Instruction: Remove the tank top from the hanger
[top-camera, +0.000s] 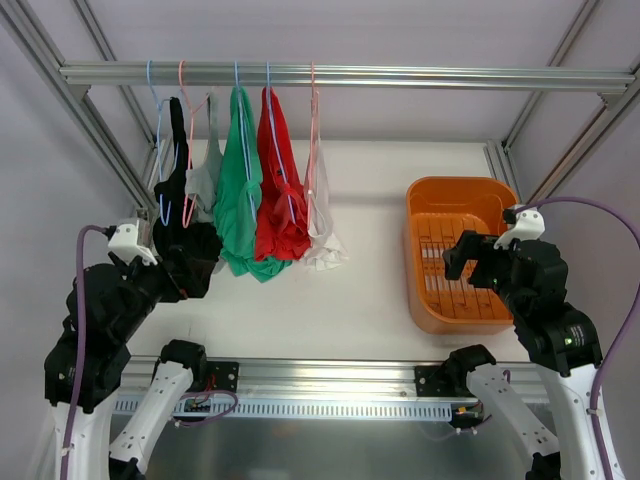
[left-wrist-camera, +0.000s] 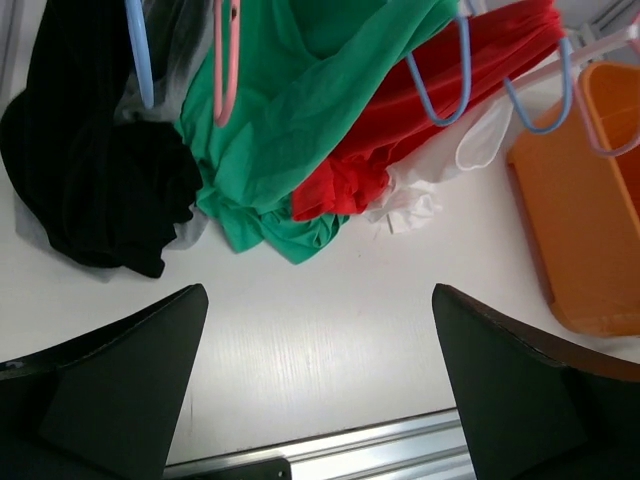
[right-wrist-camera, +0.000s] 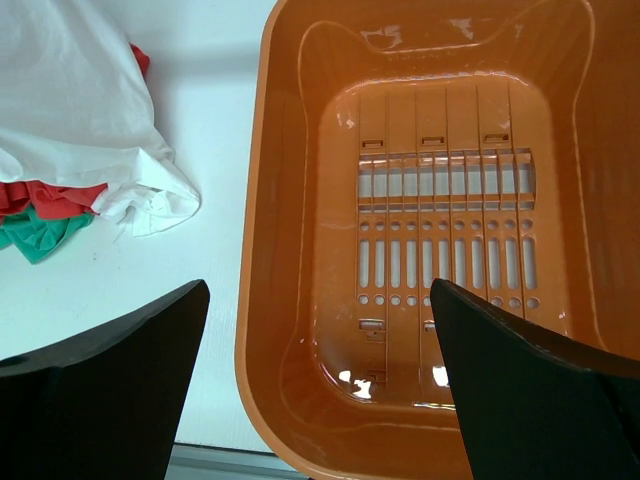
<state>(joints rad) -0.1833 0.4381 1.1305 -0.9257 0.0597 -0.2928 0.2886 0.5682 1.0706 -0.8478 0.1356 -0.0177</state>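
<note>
Left hand (left-wrist-camera: 318, 290) released, black tank top (left-wrist-camera: 90, 190) near, ahead-left; right hand (right-wrist-camera: 318, 285) released over basket (right-wrist-camera: 300, 200).

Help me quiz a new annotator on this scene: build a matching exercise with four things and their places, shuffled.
Things:
1. black tank top
2. red tank top
3. white tank top
4. orange basket

Places:
A. on the right part of the table, nothing inside
B. farthest left on the rail
C. last garment on the rail, nearest the basket
D. hanging between the green tank top and the white one

Pairs: 1-B, 2-D, 3-C, 4-A
</note>
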